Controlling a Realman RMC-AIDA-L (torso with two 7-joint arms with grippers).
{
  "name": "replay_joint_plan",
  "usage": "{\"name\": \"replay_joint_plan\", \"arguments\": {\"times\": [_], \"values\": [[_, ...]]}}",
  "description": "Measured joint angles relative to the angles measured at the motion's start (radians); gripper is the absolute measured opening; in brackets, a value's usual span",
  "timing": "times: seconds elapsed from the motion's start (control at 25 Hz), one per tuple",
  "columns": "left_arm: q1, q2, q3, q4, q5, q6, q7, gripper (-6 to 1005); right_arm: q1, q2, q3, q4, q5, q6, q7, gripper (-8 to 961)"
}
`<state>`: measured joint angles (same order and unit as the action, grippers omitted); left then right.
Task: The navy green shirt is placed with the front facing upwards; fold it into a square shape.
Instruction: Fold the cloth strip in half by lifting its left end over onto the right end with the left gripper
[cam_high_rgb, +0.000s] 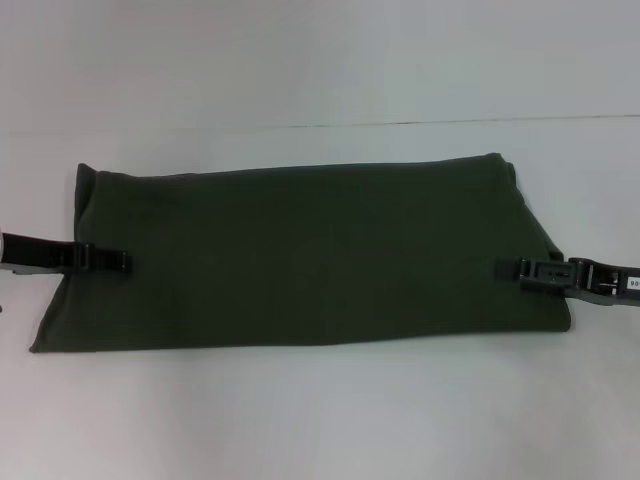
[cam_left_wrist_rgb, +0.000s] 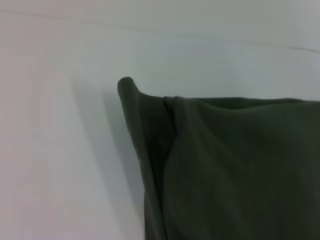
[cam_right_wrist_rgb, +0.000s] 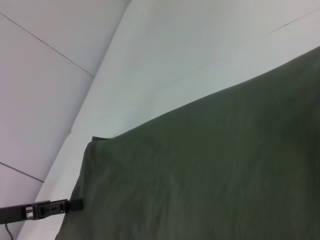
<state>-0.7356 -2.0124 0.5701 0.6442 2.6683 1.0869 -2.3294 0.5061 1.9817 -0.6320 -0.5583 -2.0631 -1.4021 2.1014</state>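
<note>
- The navy green shirt (cam_high_rgb: 310, 255) lies flat on the white bench (cam_high_rgb: 320, 420), folded into a wide band that runs from the robot's left to its right
- Only plain green cloth faces up in the head view; no lettering shows on it
- The far edge of the band is a straight, smooth fold, while the near edge slopes slightly, so the left end reaches nearer to the robot than the right end
- The left end effector (cam_high_rgb: 118, 263) comes in low from the left and its dark tip lies over the left edge of the shirt, about midway between the far and near edges
- The right end effector (cam_high_rgb: 512, 270) comes in low from the right, with its tip above the right edge of the shirt, higher than the other one
- Whether either end effector is apart, together or clamped on the cloth, I cannot tell
- The left wrist view shows a corner of the shirt (cam_left_wrist_rgb: 225, 170) with a small rounded peak and an overlapping layer of cloth beside it
- The right wrist view looks across the shirt (cam_right_wrist_rgb: 210, 170) to the left end effector (cam_right_wrist_rgb: 75, 204) at the left edge, its tip touching the cloth
</note>
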Motion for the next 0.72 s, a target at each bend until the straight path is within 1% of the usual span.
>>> {"name": "replay_joint_plan", "arguments": {"times": [0.2,0.72], "values": [[-0.002,-0.001,0.02,0.0,0.003,-0.004,-0.016,784,0.0,0.001,-0.003,0.0,0.0,0.0,-0.001,856],[-0.016,-0.003,0.02,-0.01,0.002,0.003,-0.023,761,0.0,0.001,-0.003,0.0,0.0,0.0,-0.002,856]]}}
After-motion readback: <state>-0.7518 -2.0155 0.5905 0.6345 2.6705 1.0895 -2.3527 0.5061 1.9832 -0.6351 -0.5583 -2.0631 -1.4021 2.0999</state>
